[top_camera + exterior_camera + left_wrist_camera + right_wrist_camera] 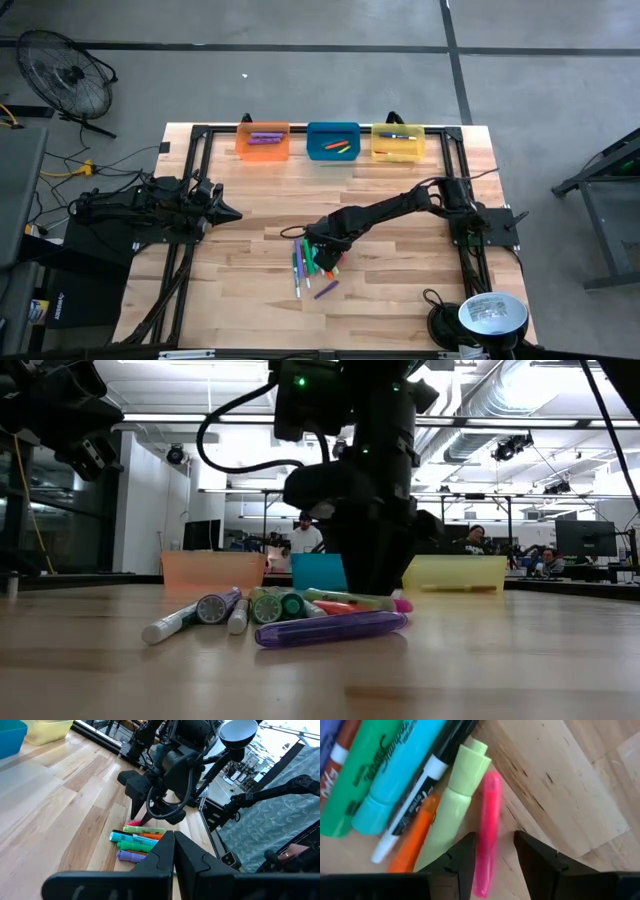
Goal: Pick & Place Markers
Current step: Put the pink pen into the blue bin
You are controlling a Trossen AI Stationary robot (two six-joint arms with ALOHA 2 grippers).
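The right gripper [492, 852] stands half open astride the pink marker [487, 825], not yet clamping it. The marker looks light, stiff and slick, best pinched mid-barrel. The left gripper [228, 213] waits shut and empty.

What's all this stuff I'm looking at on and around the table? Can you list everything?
Loose markers: a pile of roughly ten; green, purple, blue, orange, pink; table middle, near the front.
Pink marker: one; lying between the right gripper's fingers.
Orange bin: one; far edge, purple markers inside.
Blue bin: one; far edge, middle, a few markers inside.
Yellow bin: one; far edge, markers inside.
Table: one; light wood.
Fan: one; black, on the floor.
Left gripper: shut, waiting at the table's left.
Right gripper: straddling the pink marker, down at the pile.
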